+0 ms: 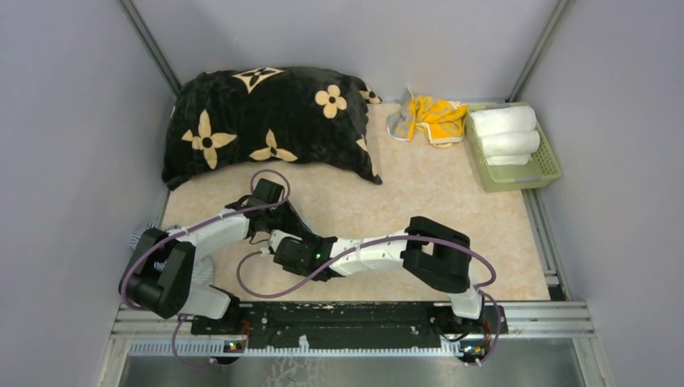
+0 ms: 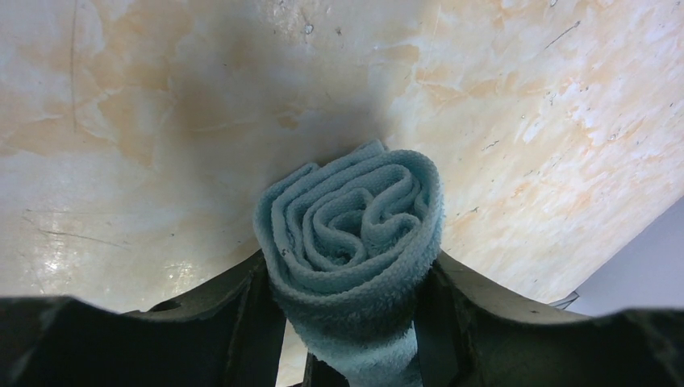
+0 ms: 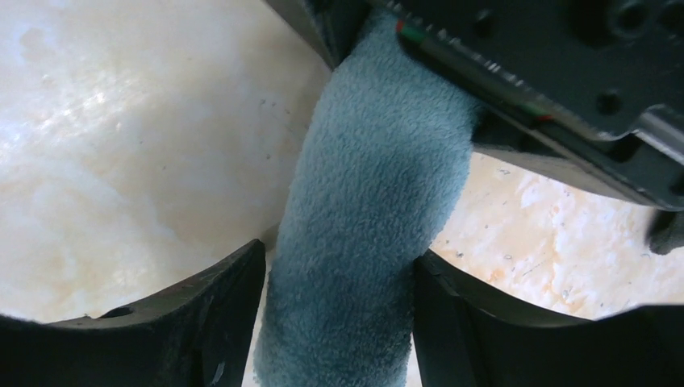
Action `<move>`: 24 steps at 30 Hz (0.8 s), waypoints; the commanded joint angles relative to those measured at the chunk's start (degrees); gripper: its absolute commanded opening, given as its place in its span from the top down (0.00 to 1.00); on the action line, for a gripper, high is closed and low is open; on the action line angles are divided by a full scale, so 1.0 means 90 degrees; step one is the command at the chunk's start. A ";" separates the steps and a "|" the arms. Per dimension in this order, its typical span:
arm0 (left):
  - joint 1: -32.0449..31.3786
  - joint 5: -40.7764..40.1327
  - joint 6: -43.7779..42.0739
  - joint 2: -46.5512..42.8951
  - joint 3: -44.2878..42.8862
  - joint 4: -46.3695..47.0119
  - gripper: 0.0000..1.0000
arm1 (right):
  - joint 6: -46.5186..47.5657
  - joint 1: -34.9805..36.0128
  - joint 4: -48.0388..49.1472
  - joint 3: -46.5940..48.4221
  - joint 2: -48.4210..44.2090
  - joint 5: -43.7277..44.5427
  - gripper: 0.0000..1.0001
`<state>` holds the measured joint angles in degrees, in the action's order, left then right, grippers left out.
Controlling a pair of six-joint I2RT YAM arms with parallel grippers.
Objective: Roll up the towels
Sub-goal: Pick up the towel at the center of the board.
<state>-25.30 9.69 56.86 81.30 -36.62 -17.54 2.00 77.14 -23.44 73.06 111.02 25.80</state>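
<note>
— Where's the blue towel (image 2: 355, 218)?
— Rolled, over the counter's (image 1: 452, 201) near half. The left pincer (image 2: 348, 270) is clamped on it and the right pincer is still closing around it.
— Room to move?
— Bare counter to the right, up to the basket (image 1: 548, 165). The cushion (image 1: 266, 121) fills the far left.
— Anything hidden?
— From above, the arms (image 1: 363, 250) cover nearly all of the roll.
</note>
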 commanded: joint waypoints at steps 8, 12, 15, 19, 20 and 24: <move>-0.0136 -0.0447 -0.0204 0.0350 0.0401 -0.0170 0.39 | -0.0427 -0.0041 -0.0136 -0.0197 0.0596 -0.0323 0.45; -0.0136 -0.0476 -0.0260 0.0277 0.0330 -0.0092 0.37 | -0.0509 -0.0123 -0.0195 -0.0262 0.0499 -0.0463 0.61; -0.0124 -0.0512 -0.0370 0.0291 0.0121 -0.0094 0.35 | -0.0598 -0.0144 -0.0207 -0.0390 0.0347 -0.0480 0.79; -0.0092 -0.0569 -0.0605 0.0340 -0.0312 -0.0034 0.31 | -0.0782 -0.0172 -0.0326 -0.0521 0.0121 -0.0449 0.85; -0.0063 -0.0575 -0.0672 0.0348 -0.0432 -0.0041 0.30 | -0.0841 -0.0182 -0.0358 -0.0561 0.0054 -0.0437 0.88; 0.0321 -0.0502 -0.1041 0.0292 -0.0981 -0.0108 0.27 | -0.1040 -0.0261 -0.0431 -0.0788 -0.0314 -0.0429 0.95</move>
<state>-25.58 8.69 52.69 83.40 -40.93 -18.55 -3.14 75.72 -20.36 70.02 109.89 27.29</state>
